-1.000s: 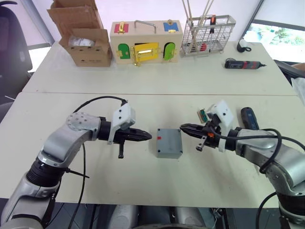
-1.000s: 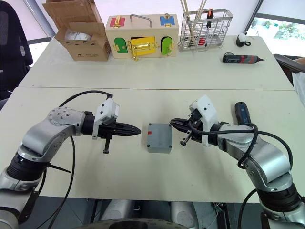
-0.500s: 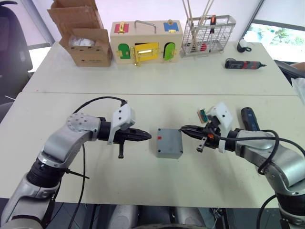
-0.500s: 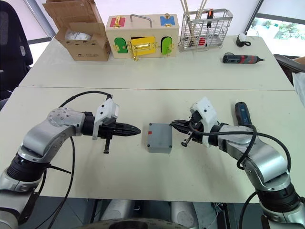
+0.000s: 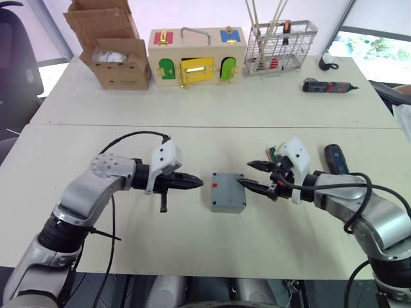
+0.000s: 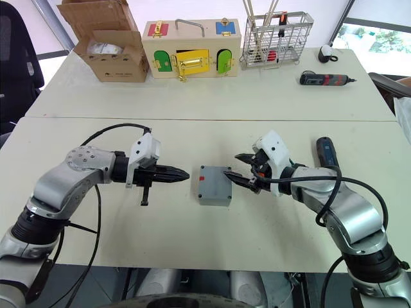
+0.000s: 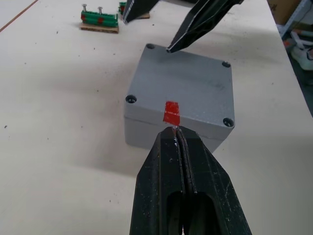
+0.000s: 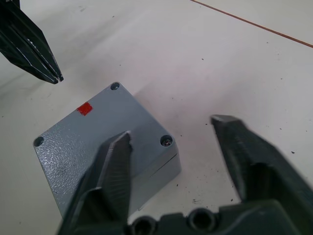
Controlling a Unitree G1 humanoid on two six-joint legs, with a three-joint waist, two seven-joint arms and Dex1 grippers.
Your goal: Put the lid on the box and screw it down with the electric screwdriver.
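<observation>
Two pale tabletops [image 5: 192,244] are meeting at a seam; on the near one the box [image 5: 228,192] is sitting, a square of speckled grey plastic with the lid [image 7: 188,88] already on it, screw holes at the corners and a red mark facing nine o'clock. At nine the left gripper [image 5: 196,183] is pointing at it, fingers pressed together. At three the right gripper [image 5: 252,176] is gaping wide, one finger over the lid's edge. Beyond it the dark blue, cylindrical screwdriver [image 5: 335,158] is lying with its long axis running twelve to six.
</observation>
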